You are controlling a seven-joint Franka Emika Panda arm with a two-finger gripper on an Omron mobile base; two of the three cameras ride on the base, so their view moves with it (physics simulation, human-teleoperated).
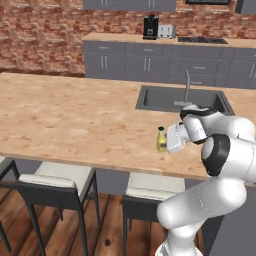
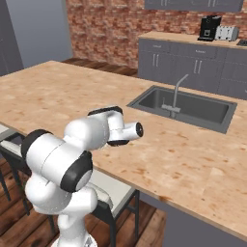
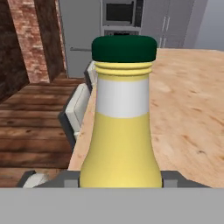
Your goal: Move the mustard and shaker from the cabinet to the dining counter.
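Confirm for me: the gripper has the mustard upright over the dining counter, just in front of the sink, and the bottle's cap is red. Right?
Not quite. The cap is dark green, not red, as the hand view shows plainly. The rest stands: the gripper has the mustard upright over the dining counter, just in front of the sink.

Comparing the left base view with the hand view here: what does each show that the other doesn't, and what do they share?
Left base view alone: the dark sink set in the long light wood-grain dining counter, its silver faucet, the white arm, the black coffee machine on the far counter, and the bottle standing upright near the counter's near edge, with the gripper at its side.

Hand view alone: close detail of the dark green cap and a built-in oven far behind.

Both share: the slim yellow mustard bottle, the wood-grain counter, white-cushioned stools and brick wall.
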